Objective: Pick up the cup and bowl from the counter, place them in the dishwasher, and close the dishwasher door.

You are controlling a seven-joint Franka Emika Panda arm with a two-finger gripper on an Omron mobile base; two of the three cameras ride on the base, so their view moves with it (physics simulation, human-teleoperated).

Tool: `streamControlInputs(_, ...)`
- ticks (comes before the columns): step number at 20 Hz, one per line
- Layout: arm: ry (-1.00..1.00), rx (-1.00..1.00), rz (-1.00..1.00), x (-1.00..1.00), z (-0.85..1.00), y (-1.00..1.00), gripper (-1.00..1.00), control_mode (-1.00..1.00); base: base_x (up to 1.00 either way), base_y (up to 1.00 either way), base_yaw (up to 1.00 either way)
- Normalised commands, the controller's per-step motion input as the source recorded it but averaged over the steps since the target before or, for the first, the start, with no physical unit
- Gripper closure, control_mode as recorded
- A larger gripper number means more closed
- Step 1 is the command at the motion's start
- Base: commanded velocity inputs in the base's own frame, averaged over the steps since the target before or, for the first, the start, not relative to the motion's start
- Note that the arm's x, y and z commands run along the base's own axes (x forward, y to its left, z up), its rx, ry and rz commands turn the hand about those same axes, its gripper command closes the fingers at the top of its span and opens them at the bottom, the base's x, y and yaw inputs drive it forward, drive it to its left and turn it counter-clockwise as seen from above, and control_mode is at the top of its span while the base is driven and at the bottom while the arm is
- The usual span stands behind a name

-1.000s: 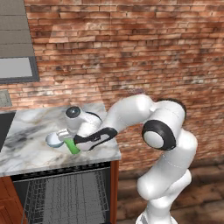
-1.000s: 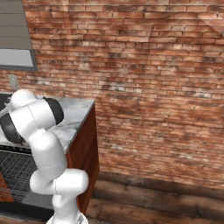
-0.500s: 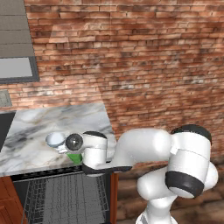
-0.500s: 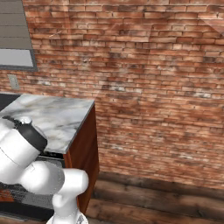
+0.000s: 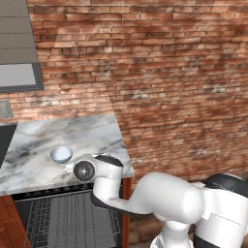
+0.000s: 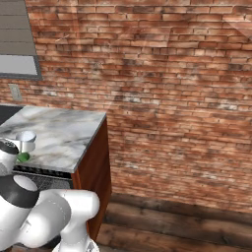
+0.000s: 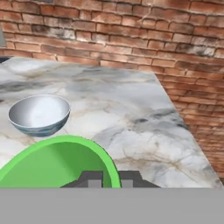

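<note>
In the left base view, the arm's wrist hangs at the bench (image 5: pixel 29 164) front edge, just beside the bowl (image 5: pixel 61 154); moving out past the edge before lowering into the wire racks should keep the load clear of the counter.

Beside the bowl (image 6: pixel 26 141), the right base view shows a sliver of green cup (image 6: pixel 22 157) under the wrist.

Near the bowl (image 7: pixel 39 114), the hand view shows the tool (image 7: pixel 111 178) closed on the cup (image 7: pixel 57 164) rim; a steady grip matters.
</note>
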Motion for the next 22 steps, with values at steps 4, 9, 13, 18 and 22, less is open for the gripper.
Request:
streamControlInputs(4, -0.07, 0.00, 0.00, -0.32, 0.00, 0.00, 1.00, -1.00, 0.00, 0.00, 0.00)
streamControlInputs(9, -0.06, 0.00, 0.00, -0.29, 0.00, 0.00, 1.00, -1.00, 0.00, 0.00, 0.00)
streamControlInputs(13, -0.04, 0.00, 0.00, -0.20, 0.00, 0.00, 1.00, -1.00, 0.00, 0.00, 0.00)
streamControlInputs(18, -0.04, 0.04, 0.00, -0.24, 0.00, 0.00, 1.00, -1.00, 0.00, 0.00, 0.00)
streamControlInputs(22, -0.01, 0.13, 0.00, -0.17, -0.02, 0.00, 1.00, -1.00, 0.00, 0.00, 0.00)
